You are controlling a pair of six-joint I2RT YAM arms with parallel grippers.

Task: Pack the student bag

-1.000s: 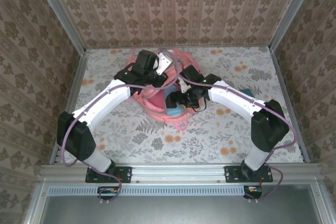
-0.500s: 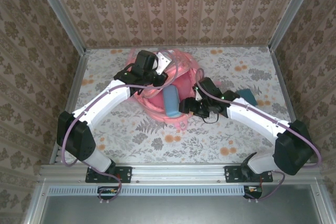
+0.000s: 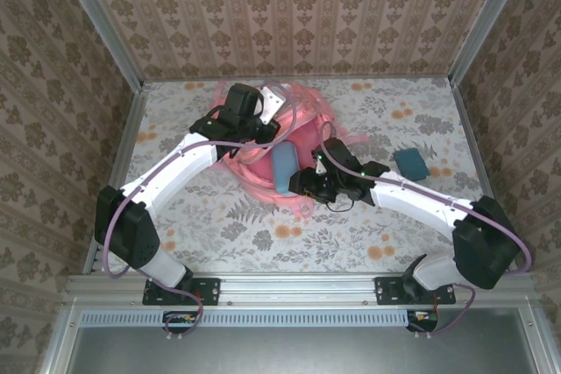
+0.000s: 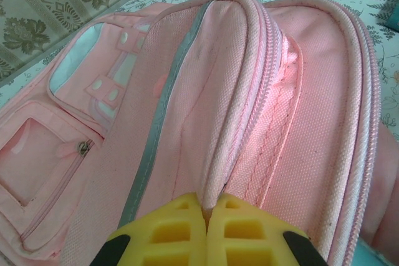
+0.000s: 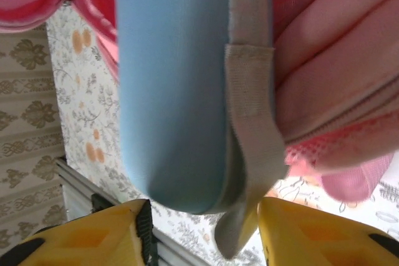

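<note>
As L end effector [image 4: 207,215] pinches student bag [image 4: 187,104] rim, R end effector [image 5: 201,236] gapes nr blue case [image 5: 169,91].

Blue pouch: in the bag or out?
Partly in: blue pouch lies in the student bag's open mouth, near end sticking out between the right gripper's fingers.

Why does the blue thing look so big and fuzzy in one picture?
Right wrist view: the blue pouch sits very close to the lens, so it looks huge and soft-edged. Left wrist view: the student bag is sharp, its stitching clear. Top view: even light, no hard shadows, everything small.
</note>
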